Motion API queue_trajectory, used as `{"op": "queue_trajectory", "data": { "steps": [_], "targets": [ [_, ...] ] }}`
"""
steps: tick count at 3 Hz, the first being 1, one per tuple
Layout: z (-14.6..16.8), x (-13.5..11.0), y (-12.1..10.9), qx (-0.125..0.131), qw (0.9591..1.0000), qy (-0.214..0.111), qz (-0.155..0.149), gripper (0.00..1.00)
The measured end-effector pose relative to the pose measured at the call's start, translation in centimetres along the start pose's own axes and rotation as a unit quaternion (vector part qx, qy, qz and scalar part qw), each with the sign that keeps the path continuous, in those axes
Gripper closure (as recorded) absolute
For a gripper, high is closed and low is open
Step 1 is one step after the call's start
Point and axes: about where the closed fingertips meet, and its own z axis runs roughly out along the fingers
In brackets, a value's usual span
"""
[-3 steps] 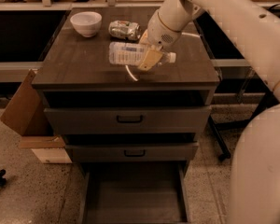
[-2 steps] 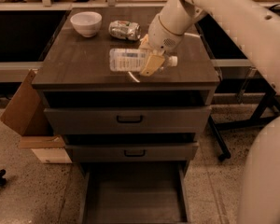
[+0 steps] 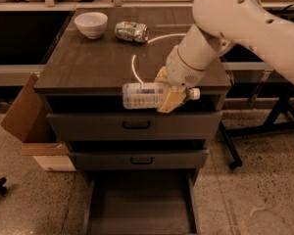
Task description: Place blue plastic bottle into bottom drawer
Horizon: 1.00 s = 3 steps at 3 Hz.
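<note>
Two-finger gripper clamps clear, blue-labelled plastic bottle sideways near its cap, just past dark wooden desk front edge, right of centre. Likely staged for lowering into open grey-brown bottom drawer.

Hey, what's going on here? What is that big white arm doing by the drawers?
A robot arm is putting a bottle away. Its gripper is clamped around the blue plastic bottle near the cap end and holds it sideways in the air at the cabinet's front edge. The bottom drawer is pulled open directly below, and the bottle is not yet in it. A white bowl and a crushed can sit untouched at the back of the cabinet top.
</note>
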Motion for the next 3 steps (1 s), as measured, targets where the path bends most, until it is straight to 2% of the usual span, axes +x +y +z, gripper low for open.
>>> {"op": "queue_trajectory", "data": {
  "steps": [2,3],
  "targets": [
    [0.1,0.7,0.9,0.002,1.0,0.008,0.003,1.0],
    [1.7,2.0,3.5,-0.002,0.9998,0.009,0.018,1.0]
  ]
}}
